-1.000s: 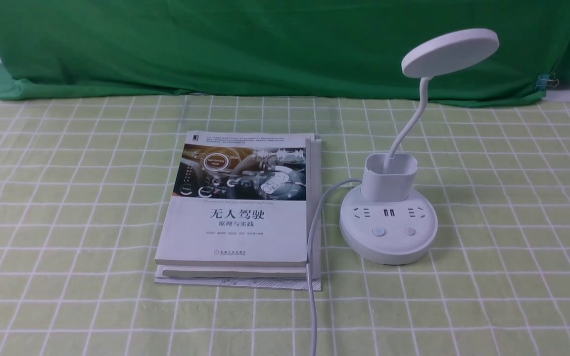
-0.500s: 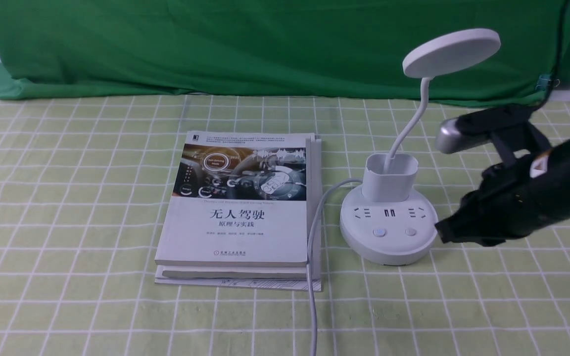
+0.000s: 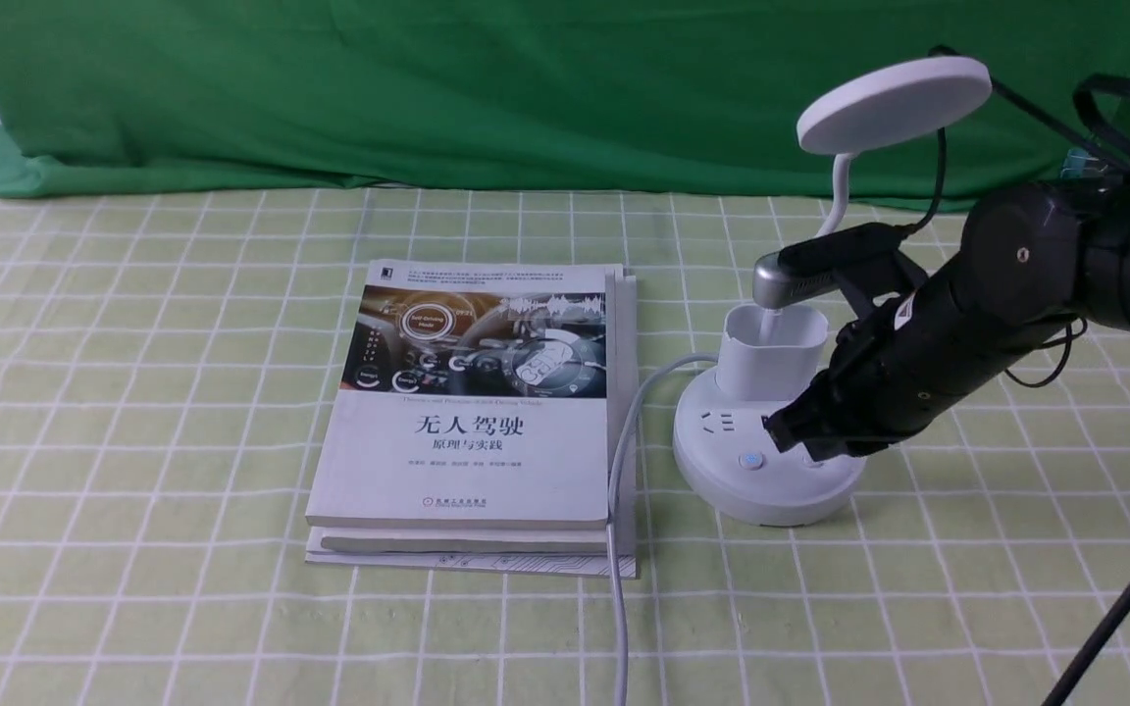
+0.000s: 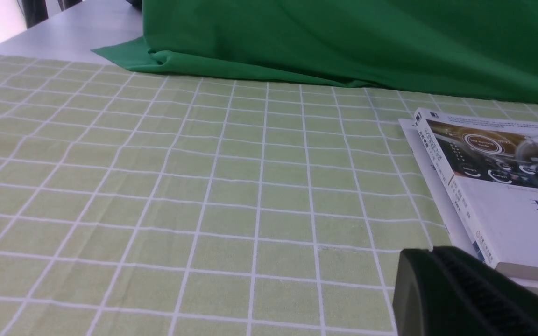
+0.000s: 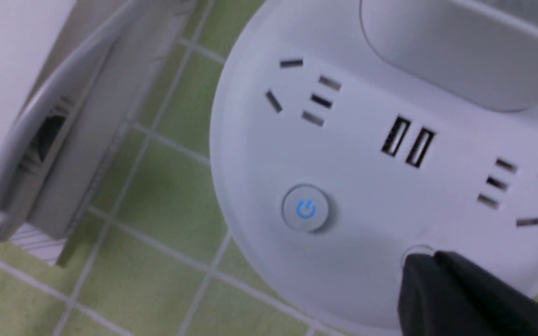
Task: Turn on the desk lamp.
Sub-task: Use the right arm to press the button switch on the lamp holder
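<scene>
In the wrist view only a black part of the left hand point(image 4: 474, 294) is seen, low over the table point(image 3: 133, 392); whether its fingers are apart cannot be told. A stack of books point(image 3: 477, 422) is laid at the middle, and the white cord point(image 3: 619, 510) is run along its right edge. Just to the right the desk lamp point(image 3: 751, 490) is stood upright, its left button point(image 5: 305, 209) marked in blue. The right hand point(image 3: 783, 431), fingers seemingly together, is set with its tip on the right button point(image 5: 414, 255).
</scene>
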